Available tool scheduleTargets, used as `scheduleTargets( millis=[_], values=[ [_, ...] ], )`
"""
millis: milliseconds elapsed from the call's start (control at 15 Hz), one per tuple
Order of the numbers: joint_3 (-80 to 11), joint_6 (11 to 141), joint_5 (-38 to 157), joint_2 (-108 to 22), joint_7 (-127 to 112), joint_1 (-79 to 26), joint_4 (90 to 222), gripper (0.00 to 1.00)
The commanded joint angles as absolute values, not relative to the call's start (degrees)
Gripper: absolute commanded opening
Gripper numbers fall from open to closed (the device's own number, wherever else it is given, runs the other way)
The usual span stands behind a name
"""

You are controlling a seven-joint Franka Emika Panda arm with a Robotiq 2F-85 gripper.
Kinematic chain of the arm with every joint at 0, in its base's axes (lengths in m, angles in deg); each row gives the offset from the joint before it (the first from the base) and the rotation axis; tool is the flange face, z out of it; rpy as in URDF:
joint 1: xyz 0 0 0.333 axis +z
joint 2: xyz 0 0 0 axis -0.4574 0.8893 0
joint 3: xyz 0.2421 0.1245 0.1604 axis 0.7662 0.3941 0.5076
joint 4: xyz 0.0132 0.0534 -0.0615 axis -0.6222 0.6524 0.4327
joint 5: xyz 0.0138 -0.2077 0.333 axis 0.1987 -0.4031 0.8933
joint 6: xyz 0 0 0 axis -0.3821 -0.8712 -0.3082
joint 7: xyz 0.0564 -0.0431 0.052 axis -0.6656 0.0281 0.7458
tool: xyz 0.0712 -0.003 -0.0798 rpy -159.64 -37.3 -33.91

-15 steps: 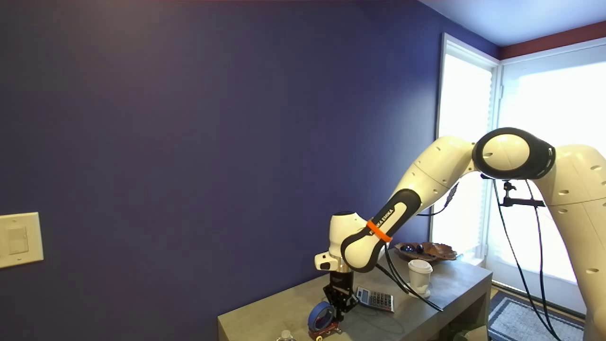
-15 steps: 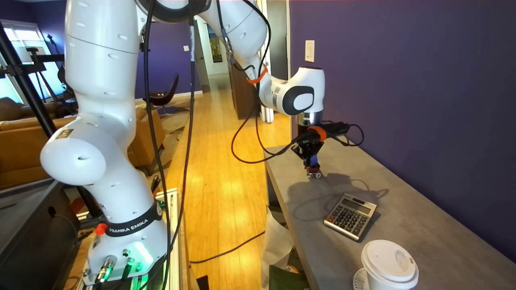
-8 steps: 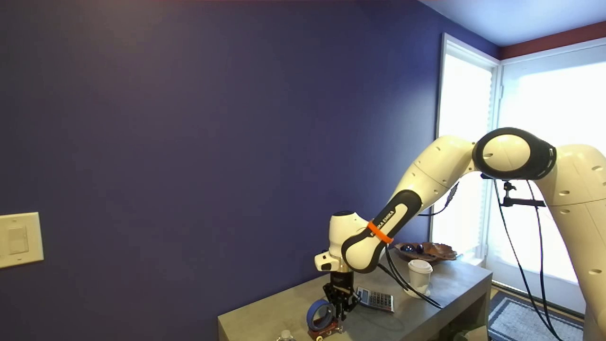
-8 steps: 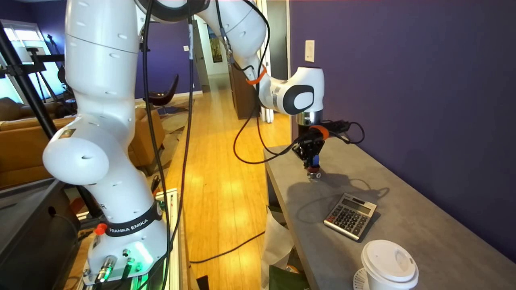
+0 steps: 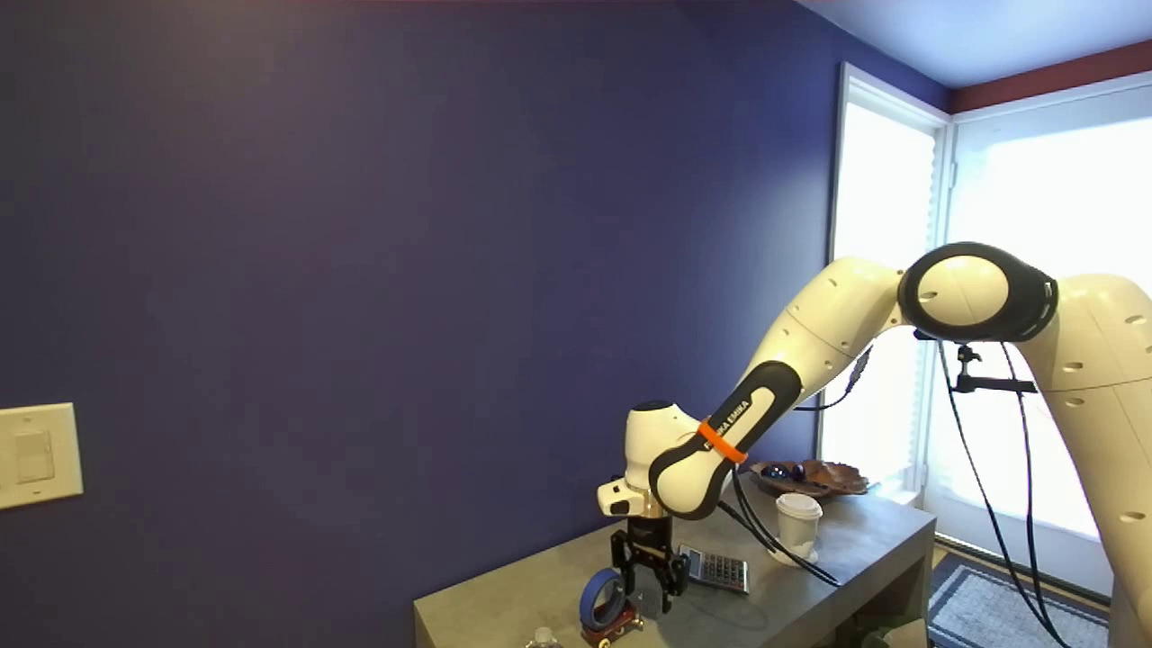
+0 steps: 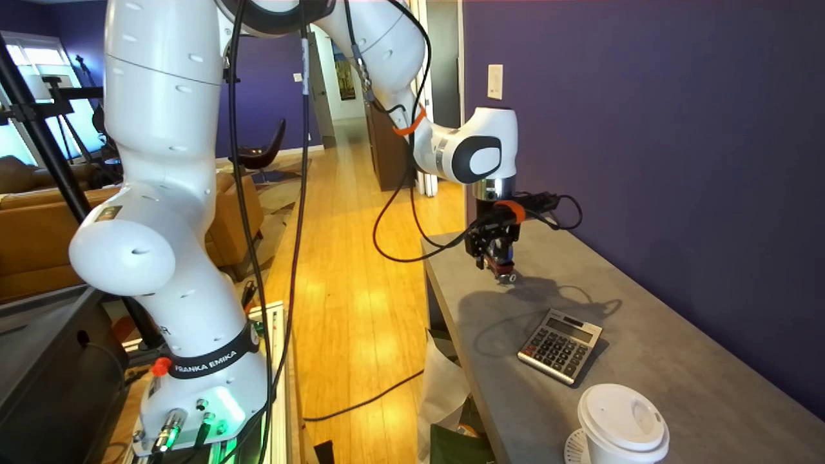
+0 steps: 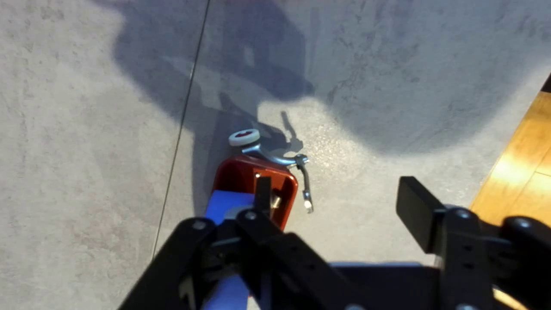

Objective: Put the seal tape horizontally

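The seal tape [image 5: 589, 601] is a blue ring-shaped roll, standing on edge in a red wheeled holder [image 5: 617, 630] on the grey tabletop. In the wrist view, part of the blue roll [image 7: 227, 203] shows inside the red holder [image 7: 233, 175]; the gripper covers the rest. My gripper [image 7: 338, 204] stands open. Its left finger [image 7: 262, 193] overlaps the holder beside the roll, contact unclear. The right finger [image 7: 416, 213] is over bare tabletop. A thin metal arm [image 7: 306, 189] of the holder appears between the fingers, not gripped. In an exterior view the gripper [image 6: 495, 259] mostly hides the roll.
A grey calculator [image 6: 561, 345] lies near the arm, with a white lidded cup [image 6: 622, 422] farther along. A brown leaf-shaped bowl [image 5: 837, 477] sits at the table's far end. A clear bottle top [image 5: 544, 637] shows low in an exterior view. The purple wall [image 6: 644, 161] borders the table.
The jaws have parted from nearly shut to wide. The roll and its red holder have shifted slightly and turned a little away from the gripper. The arm has hardly moved.
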State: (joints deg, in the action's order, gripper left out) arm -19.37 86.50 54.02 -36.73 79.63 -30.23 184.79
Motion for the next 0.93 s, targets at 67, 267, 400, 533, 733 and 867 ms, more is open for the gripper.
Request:
scheduleTargets(
  millis=[67, 267, 400, 533, 733, 867],
  values=[
    [-20.6, 85.7, 53.5, -38.6, 79.2, -29.0, 186.0, 1.00],
    [-20.8, 85.5, 53.5, -38.8, 78.7, -28.9, 186.2, 1.00],
    [-21.2, 85.5, 53.4, -39.1, 78.2, -28.8, 186.4, 1.00],
    [-21.3, 85.5, 53.6, -39.4, 77.8, -28.9, 186.6, 1.00],
    [-20.9, 85.1, 55.4, -40.7, 76.8, -29.3, 186.9, 1.00],
    [-20.7, 84.0, 56.9, -42.2, 74.7, -29.3, 187.1, 1.00]
  ],
)
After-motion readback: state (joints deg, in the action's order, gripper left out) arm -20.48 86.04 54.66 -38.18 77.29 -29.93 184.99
